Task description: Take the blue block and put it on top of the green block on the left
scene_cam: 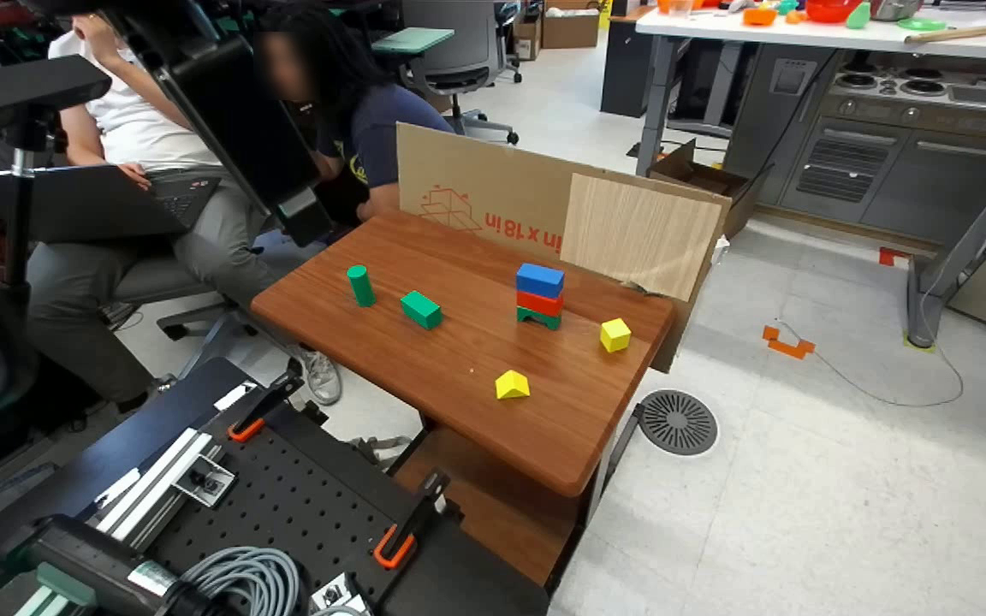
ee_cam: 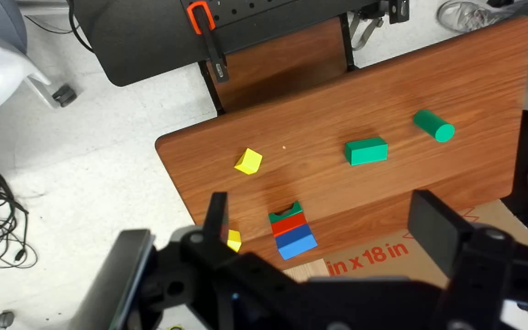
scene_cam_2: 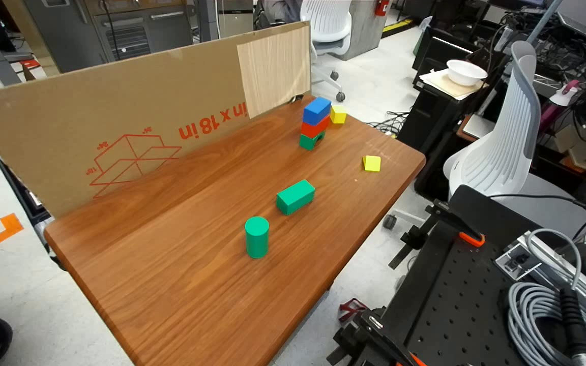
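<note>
The blue block [scene_cam: 540, 280] is the top of an upright stack; it also shows in an exterior view [scene_cam_2: 317, 110] and the wrist view [ee_cam: 296, 241]. It rests on a red block [scene_cam: 539, 304], which rests on a dark green arch [scene_cam: 539, 317]. A plain green oblong block [scene_cam: 421, 310] lies apart from the stack, also in an exterior view [scene_cam_2: 295, 197] and the wrist view [ee_cam: 366, 151]. A green cylinder [scene_cam: 360, 287] stands beyond it. My gripper [ee_cam: 321, 197] is open and empty, well above the table; its fingers are wide apart.
The brown table [scene_cam: 424, 359] also holds a yellow cube [scene_cam: 614, 334] and a yellow wedge [scene_cam: 512, 385]. A cardboard panel [scene_cam: 476, 171] stands along one long edge, close to the stack. A black perforated bench [scene_cam: 288, 479] with clamps adjoins the opposite side. A seated person is beyond the table.
</note>
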You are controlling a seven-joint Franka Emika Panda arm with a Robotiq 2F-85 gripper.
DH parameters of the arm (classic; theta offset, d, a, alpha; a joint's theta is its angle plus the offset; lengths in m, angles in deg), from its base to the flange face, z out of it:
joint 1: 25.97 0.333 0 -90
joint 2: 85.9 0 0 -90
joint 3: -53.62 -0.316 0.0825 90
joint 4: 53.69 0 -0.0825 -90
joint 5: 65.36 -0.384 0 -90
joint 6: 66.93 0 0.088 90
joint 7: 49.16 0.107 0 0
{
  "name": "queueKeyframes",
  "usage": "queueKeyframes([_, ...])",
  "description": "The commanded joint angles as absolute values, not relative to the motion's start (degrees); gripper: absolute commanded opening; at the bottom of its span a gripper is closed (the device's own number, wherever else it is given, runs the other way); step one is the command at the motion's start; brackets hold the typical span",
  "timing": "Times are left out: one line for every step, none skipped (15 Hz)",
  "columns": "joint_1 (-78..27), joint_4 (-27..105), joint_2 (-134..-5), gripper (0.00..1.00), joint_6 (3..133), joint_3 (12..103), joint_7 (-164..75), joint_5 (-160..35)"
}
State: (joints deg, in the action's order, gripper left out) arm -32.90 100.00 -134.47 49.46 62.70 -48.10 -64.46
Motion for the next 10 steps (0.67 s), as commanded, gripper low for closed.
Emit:
queueKeyframes([-33.6,99.9,-134.4,1.0,49.3,62.1,-48.6,-65.0])
queueKeyframes([-33.6,99.9,-134.4,1.0,49.3,62.1,-48.6,-65.0])
queueKeyframes([-33.6,99.8,-134.2,1.0,49.5,62.2,-48.2,-65.3])
queueKeyframes([-33.7,99.7,-133.7,1.0,50.5,62.4,-47.5,-66.1])
queueKeyframes([-33.8,99.4,-133.1,1.0,51.2,62.5,-46.8,-66.6])
queueKeyframes([-33.8,98.6,-131.5,1.0,52.0,62.6,-45.9,-67.2])
queueKeyframes([-33.9,98.2,-130.2,1.0,53.3,62.6,-44.9,-67.8])
queueKeyframes([-33.7,97.5,-127.8,1.0,54.5,62.4,-44.2,-68.2])
queueKeyframes([-33.1,96.8,-125.6,1.0,55.0,62.6,-44.6,-68.5])
queueKeyframes([-32.1,96.1,-123.0,1.0,55.2,63.4,-46.4,-69.2])
